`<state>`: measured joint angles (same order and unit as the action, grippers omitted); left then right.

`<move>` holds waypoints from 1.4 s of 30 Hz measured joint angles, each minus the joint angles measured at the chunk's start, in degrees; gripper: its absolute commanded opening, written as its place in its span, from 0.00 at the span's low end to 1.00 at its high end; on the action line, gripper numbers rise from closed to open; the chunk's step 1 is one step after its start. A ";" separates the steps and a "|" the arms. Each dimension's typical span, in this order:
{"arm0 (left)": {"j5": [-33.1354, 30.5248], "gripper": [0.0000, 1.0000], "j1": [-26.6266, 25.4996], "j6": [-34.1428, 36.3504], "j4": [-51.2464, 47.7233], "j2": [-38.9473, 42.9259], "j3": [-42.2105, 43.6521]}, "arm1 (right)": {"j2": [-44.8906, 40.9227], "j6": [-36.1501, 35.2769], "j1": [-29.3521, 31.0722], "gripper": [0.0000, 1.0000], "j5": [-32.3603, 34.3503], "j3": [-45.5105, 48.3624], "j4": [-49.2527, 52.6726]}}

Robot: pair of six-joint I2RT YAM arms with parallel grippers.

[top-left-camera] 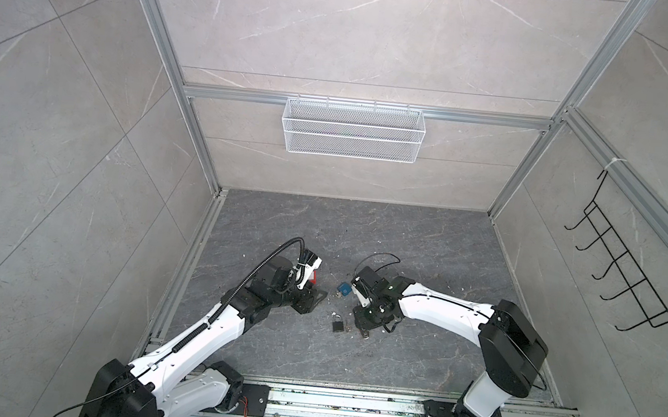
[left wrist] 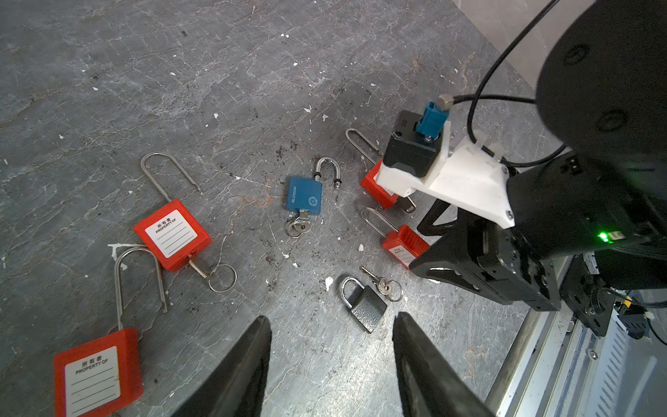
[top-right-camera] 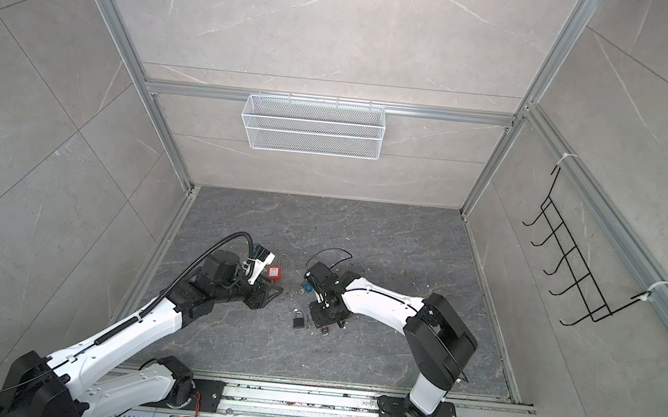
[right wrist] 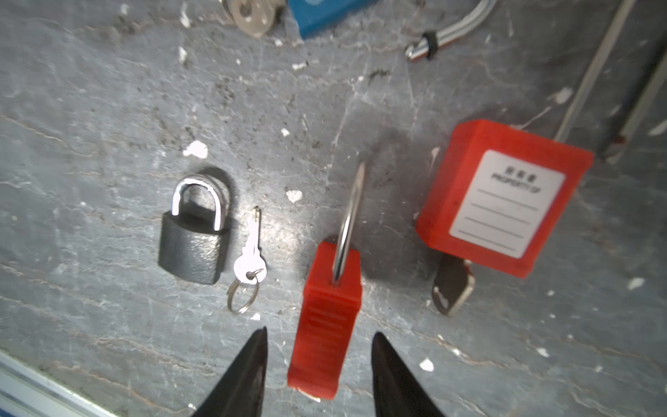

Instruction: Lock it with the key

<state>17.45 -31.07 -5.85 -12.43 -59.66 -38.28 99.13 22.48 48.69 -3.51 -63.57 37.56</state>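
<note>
The right gripper (right wrist: 320, 331) straddles a red padlock (right wrist: 332, 289) lying on its narrow edge, jaws apart and not quite touching it. Its shackle points lengthwise away from the wrist, toward a blue padlock (right wrist: 325, 14). Just beside the red padlock lie a loose key (right wrist: 251, 260) and a black padlock (right wrist: 195, 249). The left gripper (left wrist: 332, 316) hangs open, empty. Beyond is scuffed grey marbled floor (top-left-camera: 404, 245), then a white wire basket (top-left-camera: 352, 130) on the back wall.

Table surface (left wrist: 180, 72): dark grey stone pattern, pale veins, white flecks.
Small padlock (right wrist: 193, 249): dark grey pebbled body, bright silver shackle.
Key (right wrist: 249, 265): shiny silver all over.
Blue padlock (left wrist: 304, 195): blue body, pale emblem, silver shackle.
Labelled padlock (right wrist: 505, 202): red, white label with black print and ruled lines.
Ribbed padlock (right wrist: 330, 317): red, white label on its side.
Basket (top-left-camera: 352, 130): white mesh.
Hook rack (top-left-camera: 627, 271): black.
Walls (top-left-camera: 37, 147): light grey, white veins.
</note>
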 measured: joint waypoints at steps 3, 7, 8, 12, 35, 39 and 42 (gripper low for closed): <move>-0.02 0.57 0.00 -0.02 0.00 0.04 0.00 | 1.29 0.31 0.00 0.40 -0.50 -0.13 0.15; -0.04 0.57 0.00 -0.02 0.00 0.07 0.00 | 2.03 0.66 0.00 0.33 -1.07 -0.70 0.35; -0.09 0.57 0.00 -0.02 0.02 0.09 0.00 | 2.03 0.70 0.00 0.32 -1.11 -0.83 0.37; -0.50 0.57 0.00 -0.02 0.02 0.26 0.20 | 2.01 0.85 0.00 0.32 -2.36 -1.05 -0.04; 0.68 0.56 -0.02 0.26 0.07 -1.09 0.50 | -3.67 -1.09 0.00 0.52 -2.95 0.57 -1.44; 1.18 0.56 -0.33 1.81 0.07 -3.06 0.50 | -4.98 -1.07 0.00 0.51 -2.95 2.82 -2.16; 1.88 0.56 -1.62 5.09 0.04 -4.39 0.26 | -4.96 -0.81 0.00 0.50 -3.19 5.38 -2.58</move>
<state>19.33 -32.69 -0.75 -12.38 -64.05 -38.02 94.17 21.67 48.69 -6.70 -58.19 34.98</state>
